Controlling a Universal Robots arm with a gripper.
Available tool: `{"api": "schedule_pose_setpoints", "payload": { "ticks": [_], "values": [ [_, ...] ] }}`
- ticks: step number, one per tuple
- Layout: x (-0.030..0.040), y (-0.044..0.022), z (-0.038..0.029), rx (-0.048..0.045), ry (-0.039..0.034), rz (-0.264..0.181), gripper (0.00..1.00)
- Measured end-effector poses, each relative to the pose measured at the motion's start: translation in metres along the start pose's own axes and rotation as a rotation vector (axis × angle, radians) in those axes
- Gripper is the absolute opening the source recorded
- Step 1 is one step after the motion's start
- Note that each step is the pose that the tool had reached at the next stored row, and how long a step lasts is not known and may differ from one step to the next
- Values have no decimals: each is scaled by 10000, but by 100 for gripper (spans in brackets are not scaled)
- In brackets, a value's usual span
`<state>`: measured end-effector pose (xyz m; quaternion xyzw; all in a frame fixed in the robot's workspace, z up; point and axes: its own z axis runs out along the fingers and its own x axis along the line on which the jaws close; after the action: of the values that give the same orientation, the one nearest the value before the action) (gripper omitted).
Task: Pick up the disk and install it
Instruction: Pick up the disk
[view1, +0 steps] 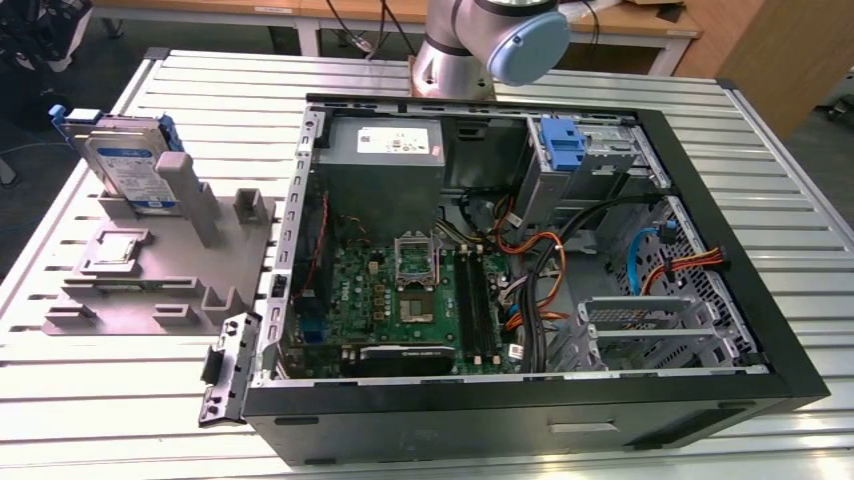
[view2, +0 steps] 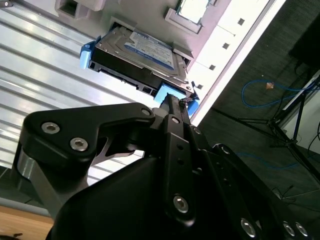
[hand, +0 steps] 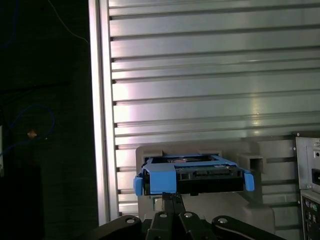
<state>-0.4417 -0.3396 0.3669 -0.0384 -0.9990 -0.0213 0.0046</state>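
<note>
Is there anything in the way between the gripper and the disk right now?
Nothing visible. In the second wrist view the gripper sits right at the blue-railed edge of the disk, with nothing between them. The disk stands in its grey holder on the slatted table.

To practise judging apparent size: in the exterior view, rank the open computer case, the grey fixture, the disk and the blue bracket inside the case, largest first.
1. computer case
2. grey fixture
3. disk
4. blue bracket
No two of them look alike in size.
</note>
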Motion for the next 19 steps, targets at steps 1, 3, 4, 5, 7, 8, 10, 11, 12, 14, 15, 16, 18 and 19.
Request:
{"api": "schedule_pose_setpoints", "payload": {
  "ticks": [1, 3, 4, 5, 7, 8, 10, 11, 12, 14, 15, 16, 18, 19],
  "values": [
    [1, 0, 0, 0, 0, 0, 10],
    [2, 1, 1, 0, 0, 0, 10],
    [3, 1, 1, 0, 0, -2, 10],
    [3, 1, 1, 0, 1, -11, 10],
    [3, 1, 1, 1, 2, -41, 10],
    [3, 1, 1, 1, 3, -61, 10],
    [3, 1, 1, 1, 5, -115, 10],
    [3, 1, 1, 1, 5, -146, 10],
    [3, 1, 1, 2, 7, -178, 10],
    [3, 1, 1, 3, 10, -238, 10],
    [3, 1, 1, 3, 10, -266, 10],
    [3, 1, 1, 3, 12, -292, 10],
    [3, 1, 1, 4, 14, -342, 10],
    [3, 1, 1, 4, 15, -365, 10]
  ]
}}
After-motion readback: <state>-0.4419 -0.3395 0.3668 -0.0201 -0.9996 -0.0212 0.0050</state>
